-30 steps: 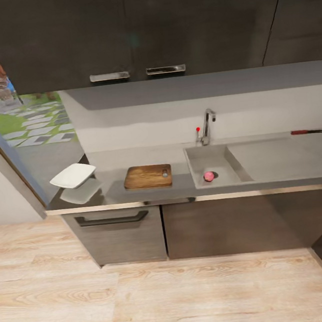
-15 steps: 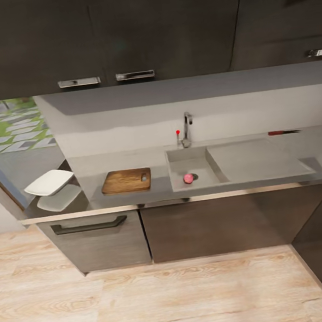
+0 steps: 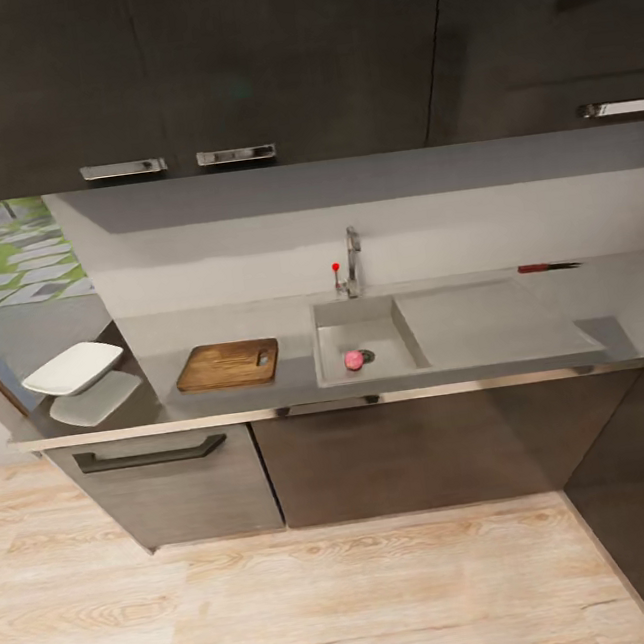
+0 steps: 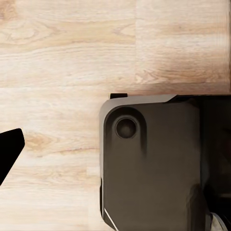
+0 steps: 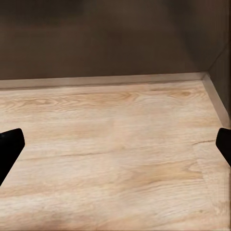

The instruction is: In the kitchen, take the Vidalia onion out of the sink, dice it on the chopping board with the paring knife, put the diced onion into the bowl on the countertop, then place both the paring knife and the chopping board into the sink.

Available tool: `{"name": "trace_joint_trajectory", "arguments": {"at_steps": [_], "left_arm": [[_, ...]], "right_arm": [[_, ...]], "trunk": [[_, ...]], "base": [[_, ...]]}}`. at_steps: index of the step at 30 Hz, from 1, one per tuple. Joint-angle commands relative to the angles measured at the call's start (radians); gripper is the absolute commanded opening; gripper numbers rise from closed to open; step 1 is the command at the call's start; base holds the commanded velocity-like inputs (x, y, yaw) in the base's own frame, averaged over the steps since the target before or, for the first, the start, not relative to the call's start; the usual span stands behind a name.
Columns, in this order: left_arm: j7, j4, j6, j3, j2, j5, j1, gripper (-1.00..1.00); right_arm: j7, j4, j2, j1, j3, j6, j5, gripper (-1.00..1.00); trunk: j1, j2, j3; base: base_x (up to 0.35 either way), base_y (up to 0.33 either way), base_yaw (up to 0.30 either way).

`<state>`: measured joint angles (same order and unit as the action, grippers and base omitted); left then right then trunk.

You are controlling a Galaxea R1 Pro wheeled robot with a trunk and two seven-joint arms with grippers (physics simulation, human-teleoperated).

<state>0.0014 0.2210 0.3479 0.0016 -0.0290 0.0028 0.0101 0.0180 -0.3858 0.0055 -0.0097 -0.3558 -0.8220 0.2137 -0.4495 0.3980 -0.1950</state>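
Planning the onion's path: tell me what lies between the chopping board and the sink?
Head view: only bare grey countertop separates the chopping board from the sink.

The whole scene has been shifted leftward by camera motion: more of the long grey glossy table (image 3: 489,367) beyond the square grey steel sink (image 3: 365,342) is now revealed.
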Motion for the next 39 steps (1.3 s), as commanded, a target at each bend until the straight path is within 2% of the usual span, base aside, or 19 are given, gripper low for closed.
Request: {"name": "trace_joint_trajectory", "arguments": {"at_steps": [1,24,25,27,31,33,34,38,39], "left_arm": [[0.000,-0.001,0.003,0.000,0.000,0.000,0.001,1.00],[0.000,0.000,0.003,0.001,0.000,0.001,0.001,1.00],[0.000,0.001,0.001,0.001,0.002,0.001,0.001,1.00],[0.001,0.015,-0.004,0.002,0.024,-0.002,0.001,1.00],[0.004,0.106,-0.018,0.003,0.062,-0.005,0.002,1.00],[0.004,0.175,-0.048,0.003,0.072,-0.006,0.002,1.00],[0.004,0.227,-0.091,0.003,0.079,-0.006,0.002,1.00],[0.000,0.482,-0.386,-0.003,0.094,-0.005,0.003,1.00],[0.000,0.515,-0.418,-0.007,0.095,-0.005,0.003,1.00]], "right_arm": [[0.002,0.001,0.001,-0.001,-0.006,-0.003,0.007,1.00],[0.004,0.022,0.001,-0.001,-0.006,-0.002,0.007,1.00],[0.004,0.025,0.001,-0.001,-0.006,-0.002,0.007,1.00],[0.005,0.033,0.001,-0.001,-0.006,-0.002,0.008,1.00],[0.006,0.040,0.001,-0.001,-0.006,-0.002,0.008,1.00],[0.007,0.041,0.001,-0.001,-0.006,-0.002,0.008,1.00],[0.007,0.042,0.001,-0.001,-0.006,-0.001,0.008,1.00],[0.008,0.053,0.000,-0.001,-0.006,0.000,0.007,1.00],[0.007,0.055,-0.001,-0.001,-0.006,0.000,0.007,1.00]], "trunk": [[-0.001,0.002,-0.002],[-0.001,0.002,-0.002],[-0.001,0.002,-0.002],[-0.001,0.002,-0.002],[-0.001,0.002,-0.002],[-0.001,0.002,-0.002],[-0.001,0.002,-0.002],[-0.001,0.002,-0.002],[-0.001,0.002,-0.002]], "base": [[0.000,-0.220,0.000],[0.000,-0.187,0.000],[0.000,-0.023,0.000],[0.000,-0.012,0.000],[0.000,-0.004,0.000],[0.000,-0.001,0.000],[0.000,0.000,0.000],[0.000,0.000,0.000],[0.000,0.000,0.000]]}}
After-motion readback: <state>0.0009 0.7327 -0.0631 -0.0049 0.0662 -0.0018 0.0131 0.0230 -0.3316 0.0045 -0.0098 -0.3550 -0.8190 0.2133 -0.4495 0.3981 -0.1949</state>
